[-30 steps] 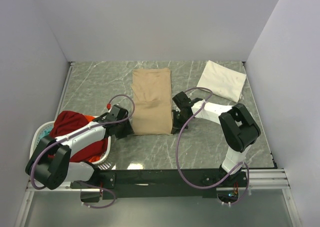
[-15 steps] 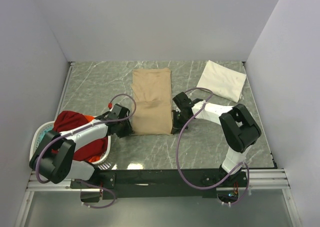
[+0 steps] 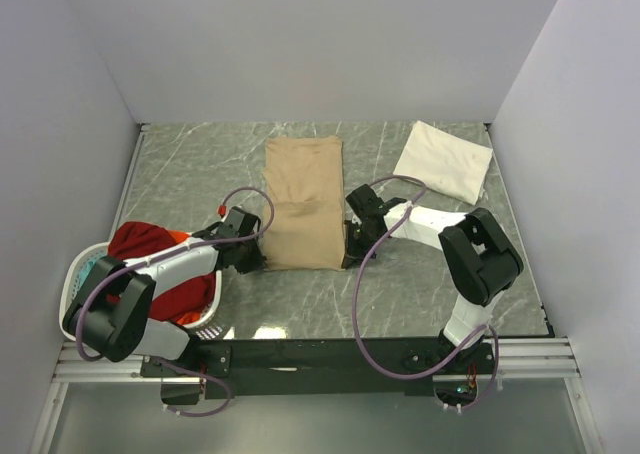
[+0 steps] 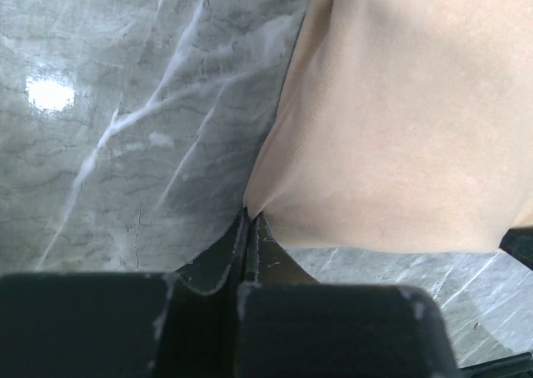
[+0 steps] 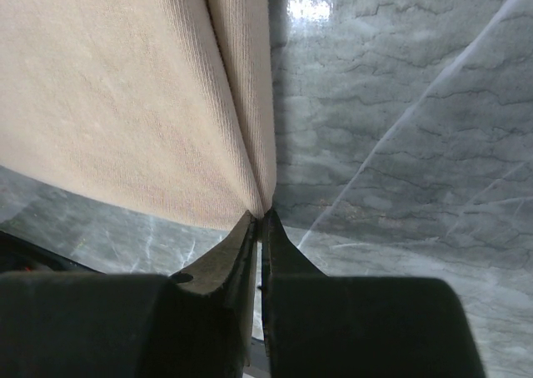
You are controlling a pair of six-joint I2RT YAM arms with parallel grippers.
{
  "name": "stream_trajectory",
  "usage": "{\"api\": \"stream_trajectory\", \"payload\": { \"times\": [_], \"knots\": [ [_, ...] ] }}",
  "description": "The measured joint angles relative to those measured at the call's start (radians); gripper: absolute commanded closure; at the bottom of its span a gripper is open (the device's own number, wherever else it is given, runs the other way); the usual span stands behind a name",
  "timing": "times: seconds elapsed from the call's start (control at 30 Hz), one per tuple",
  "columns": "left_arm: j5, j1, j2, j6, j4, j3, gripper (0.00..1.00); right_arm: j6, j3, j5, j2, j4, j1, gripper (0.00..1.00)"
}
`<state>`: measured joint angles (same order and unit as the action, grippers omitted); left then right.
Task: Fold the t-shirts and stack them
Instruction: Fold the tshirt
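Tan t-shirt (image 3: 303,204): lying as a long, narrow folded strip on the marble table (image 3: 190,169), at the centre of the top view.
Left gripper (image 4: 250,221): pinching the strip's lower-left corner, with the fingers pressed together on the cloth edge.
Right gripper (image 5: 260,218): pinching the lower-right corner, with the fingers clamped on a pleat of the fabric.
Cream-white t-shirt (image 3: 443,160): sitting as a flat folded rectangle in the upper right of the top view, well apart from the tan one.
Laundry basket (image 3: 75,279): sitting at lower left and holding a red shirt (image 3: 140,246), with orange cloth (image 3: 181,237) and teal cloth (image 3: 88,263) peeking out beside it.
Progress: one shirt is looking finished and the tan one partway folded. It is likely awaiting a fold toward the far edge, then stacking. The basket shirts are waiting untouched.
Writing: nothing readable is showing in any view.
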<state>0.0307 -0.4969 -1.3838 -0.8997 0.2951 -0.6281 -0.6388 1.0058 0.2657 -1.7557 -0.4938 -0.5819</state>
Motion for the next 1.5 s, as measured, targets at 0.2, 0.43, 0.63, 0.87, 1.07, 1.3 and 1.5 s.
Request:
{"api": "stream_trajectory", "payload": {
  "times": [0.2,0.43,0.63,0.87,1.07,1.3,1.5],
  "knots": [
    [0.002,0.0,0.049,0.0,0.026,0.007,1.0,0.0,-0.003,-0.003,0.01,-0.01,0.0,1.0],
    [-0.01,-0.001,0.235,-0.005,0.089,0.008,1.0,-0.019,-0.051,-0.019,0.108,-0.074,-0.001,1.0],
    [-0.039,-0.003,0.324,-0.011,0.144,0.029,1.0,-0.039,-0.058,-0.029,0.223,-0.135,-0.011,1.0],
    [-0.091,-0.005,0.467,-0.022,0.249,0.048,1.0,-0.081,-0.081,-0.036,0.336,-0.192,-0.021,1.0],
    [-0.167,-0.008,0.51,-0.019,0.33,0.043,1.0,-0.107,-0.09,-0.04,0.433,-0.258,-0.049,1.0],
    [-0.261,-0.009,0.598,-0.038,0.451,0.022,1.0,-0.173,-0.138,-0.044,0.601,-0.35,-0.11,1.0],
    [-0.322,-0.01,0.691,-0.082,0.528,-0.018,1.0,-0.24,-0.156,-0.044,0.743,-0.42,-0.146,1.0]
  ]
}}
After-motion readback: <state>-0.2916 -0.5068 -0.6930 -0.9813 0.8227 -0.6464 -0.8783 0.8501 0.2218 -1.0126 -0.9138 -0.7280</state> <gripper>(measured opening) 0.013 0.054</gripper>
